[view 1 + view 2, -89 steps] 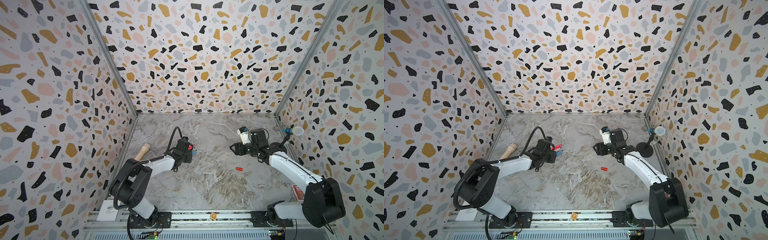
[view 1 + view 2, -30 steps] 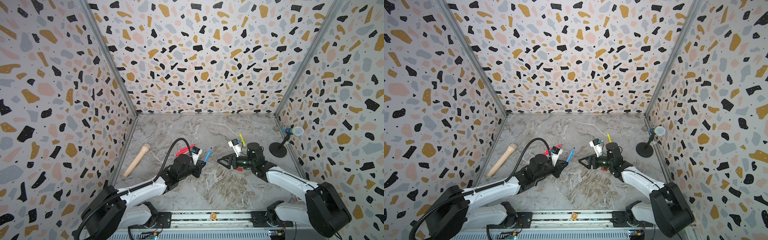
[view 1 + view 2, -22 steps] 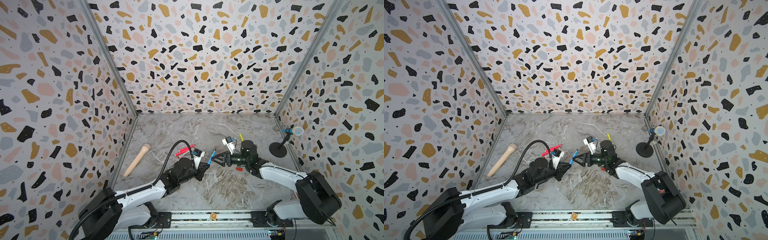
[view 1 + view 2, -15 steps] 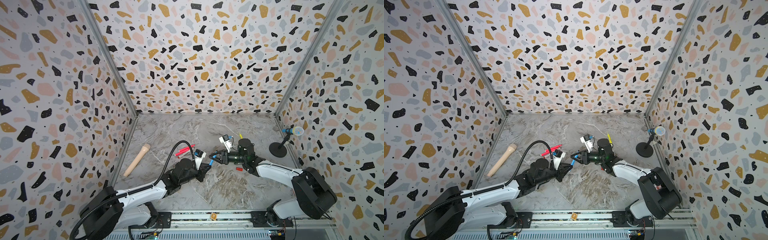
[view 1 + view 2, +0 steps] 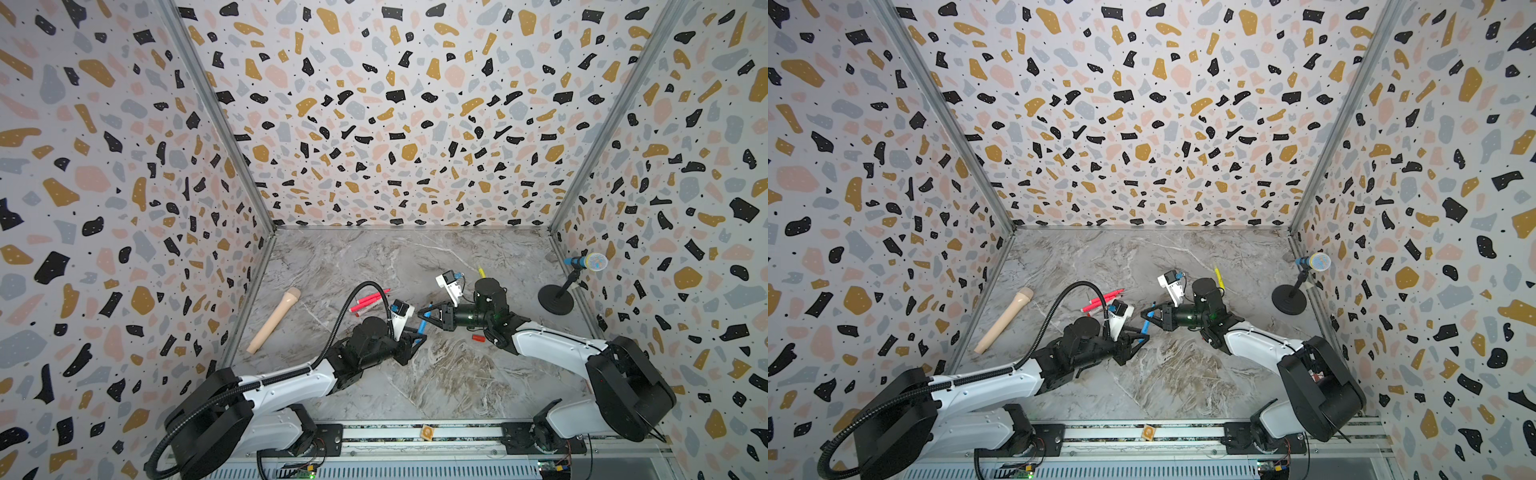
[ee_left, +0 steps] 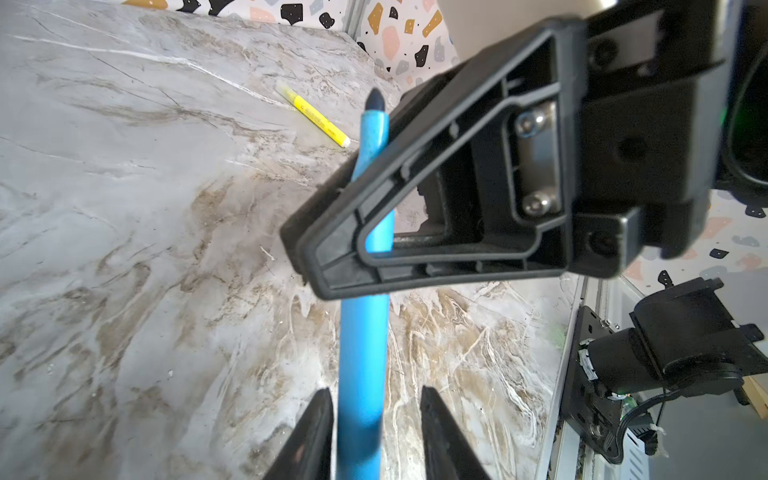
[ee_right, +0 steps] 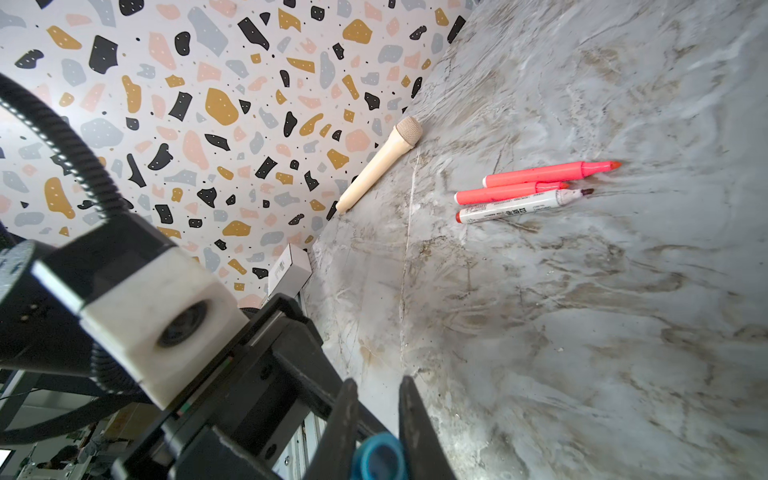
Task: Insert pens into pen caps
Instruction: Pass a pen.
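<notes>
The blue pen [image 5: 423, 322] is held off the marble table [image 5: 436, 386] near its middle, between the two arms, with its bare dark nib pointing away from the left wrist camera. The right gripper [image 6: 332, 253] is clamped tight on the upper barrel, and the right wrist view shows the pen's round end wedged between its fingers [image 7: 409, 415]. The left gripper [image 6: 376, 392] stands narrowly parted around the lower barrel. There is a clear gap on one side, while the other finger may be brushing the pen; the blur makes that hard to tell. The two pink pens [image 7: 548, 172] and the white-barrelled pen [image 7: 519, 208] lie side by side on the table behind the left arm. The yellow pen [image 5: 482, 272] lies behind the right arm, and the red cap [image 5: 478, 337] lies just beside that arm's wrist.
</notes>
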Robot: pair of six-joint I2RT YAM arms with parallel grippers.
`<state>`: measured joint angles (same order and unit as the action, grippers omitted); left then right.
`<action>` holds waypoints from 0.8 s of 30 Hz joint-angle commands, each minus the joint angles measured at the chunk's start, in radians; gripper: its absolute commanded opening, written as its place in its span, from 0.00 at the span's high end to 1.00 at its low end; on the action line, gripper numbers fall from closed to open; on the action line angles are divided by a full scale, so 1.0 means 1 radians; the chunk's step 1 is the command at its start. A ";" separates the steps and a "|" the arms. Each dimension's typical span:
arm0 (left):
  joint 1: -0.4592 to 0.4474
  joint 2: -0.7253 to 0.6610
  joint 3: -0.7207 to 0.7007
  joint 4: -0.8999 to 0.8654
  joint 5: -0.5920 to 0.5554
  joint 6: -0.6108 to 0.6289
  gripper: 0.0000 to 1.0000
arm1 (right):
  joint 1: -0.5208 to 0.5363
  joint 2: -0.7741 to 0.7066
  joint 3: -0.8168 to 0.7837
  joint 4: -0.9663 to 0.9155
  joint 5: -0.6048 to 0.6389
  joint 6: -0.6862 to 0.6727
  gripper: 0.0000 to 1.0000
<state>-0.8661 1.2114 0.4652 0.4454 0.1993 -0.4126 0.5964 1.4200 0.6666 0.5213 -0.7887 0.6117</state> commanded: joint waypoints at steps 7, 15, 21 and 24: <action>-0.004 0.024 0.055 0.058 0.026 -0.002 0.67 | 0.036 -0.034 0.022 -0.031 -0.007 -0.042 0.97; -0.004 0.032 0.059 0.056 0.029 -0.011 1.00 | 0.045 -0.035 0.028 -0.047 0.000 -0.052 0.97; -0.004 0.023 0.048 0.049 0.027 -0.010 1.00 | 0.043 -0.078 0.049 -0.108 0.035 -0.070 0.43; -0.002 -0.011 0.032 0.030 0.013 0.001 1.00 | 0.020 -0.143 0.091 -0.277 0.165 -0.131 0.32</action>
<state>-0.8661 1.2366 0.4915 0.4458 0.2161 -0.4225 0.6312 1.3579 0.6895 0.3771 -0.7307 0.5434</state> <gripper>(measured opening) 0.129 0.664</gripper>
